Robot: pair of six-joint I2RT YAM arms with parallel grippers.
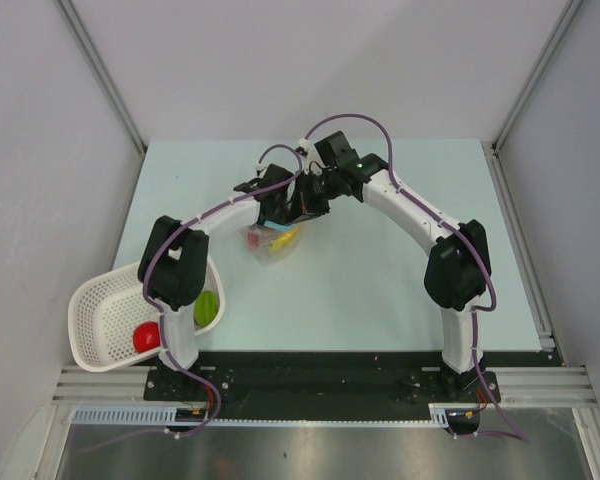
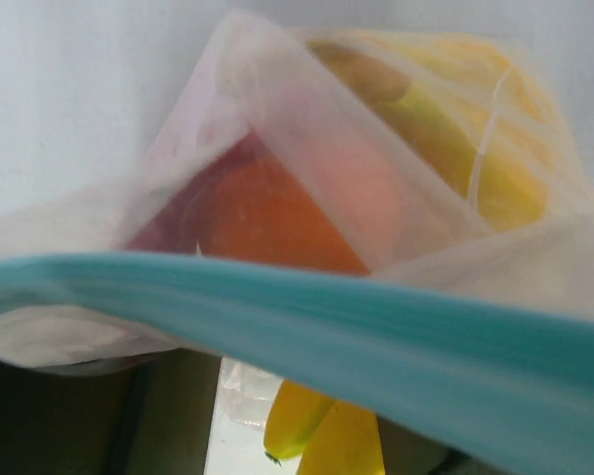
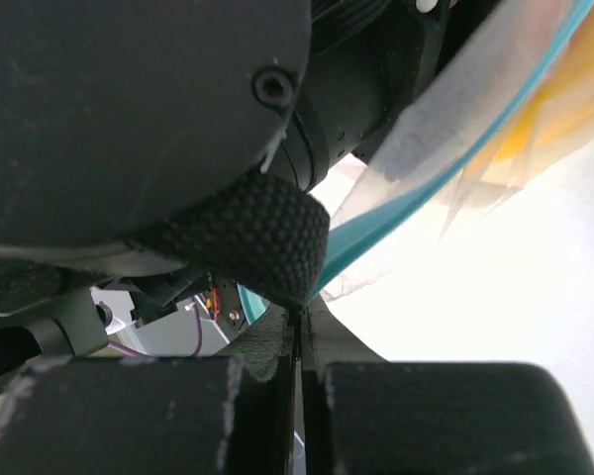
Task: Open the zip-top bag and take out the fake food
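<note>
Right jaws: closed tight with only a hairline gap. The teal zip strip (image 3: 376,223) ran down into the pinch, so they gripped the zip-top bag (image 1: 273,243) by its mouth edge.
Left jaws: stood at the bag's mouth, just beside the right jaws. They were open, but how far, and whether they were moving, could not be told.
Arms: left arm (image 1: 215,215) and right arm (image 1: 420,215) reached inward and met over the middle of the surface (image 1: 380,290), towards its far side.
Bag position: below the two sets of jaws at mid-surface, mouth uppermost. Whether its lower end touched the surface could not be told.
Bag mouth: the strip crossed the left wrist view as a blurred teal band very close to the camera. Whether the mouth was parted could not be confirmed.
Bag contents: an orange ball (image 2: 277,223) and a yellow banana-like piece (image 2: 475,148) showed through the clear film. A dark red-purple piece (image 2: 168,223) sat left of the ball, only partly seen.
Basket: a white mesh basket (image 1: 95,310) sat at the near left corner, beside the left arm's base and well apart from the bag.
Basket contents: a red round piece (image 1: 145,336) and a green oval (image 1: 207,308), the oval partly behind the left arm.
</note>
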